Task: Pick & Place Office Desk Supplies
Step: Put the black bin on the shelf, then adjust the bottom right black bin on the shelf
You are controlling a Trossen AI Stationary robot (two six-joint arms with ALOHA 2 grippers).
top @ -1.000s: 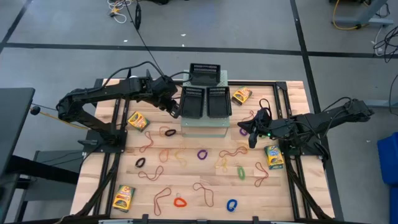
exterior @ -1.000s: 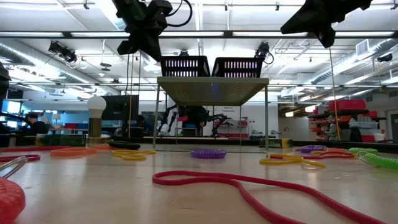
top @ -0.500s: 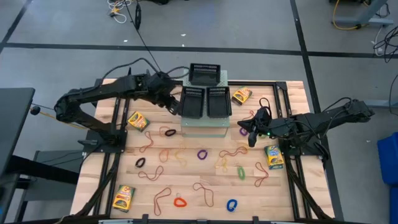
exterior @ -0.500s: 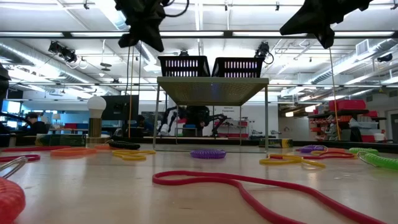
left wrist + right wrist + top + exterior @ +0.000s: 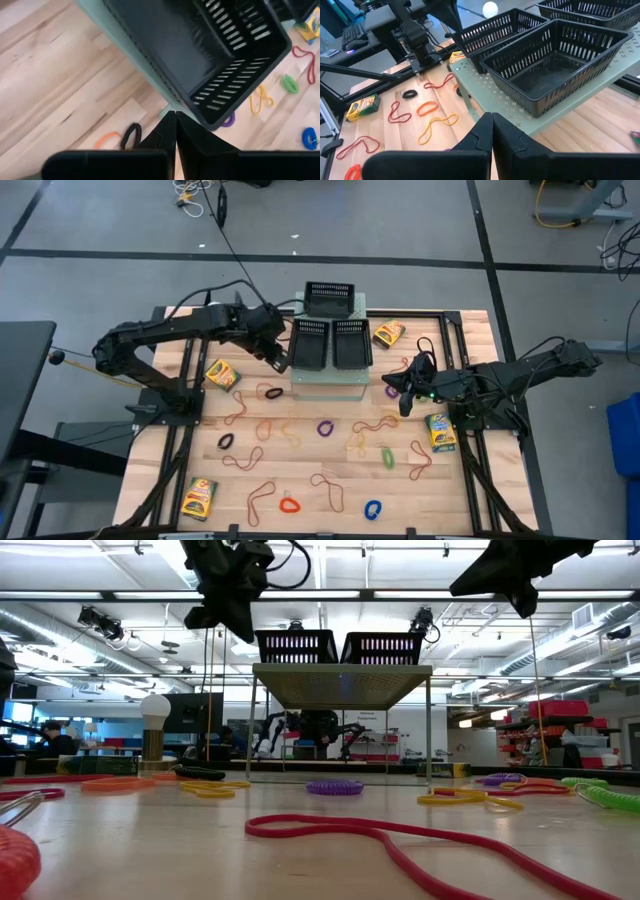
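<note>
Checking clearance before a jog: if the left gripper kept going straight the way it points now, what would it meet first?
Probably the near corner of the black mesh tray on the pale-green perforated box. The shut left gripper points right at that corner in its wrist view. Depth is unclear, so it might slip past to the wooden table.

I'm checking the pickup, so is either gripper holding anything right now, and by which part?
Nothing is held. The left gripper and right gripper are both shut with nothing between their fingers.

overhead view, tabletop-level view, two wrist views, shared mesh trays (image 5: pixel 330 342)
</note>
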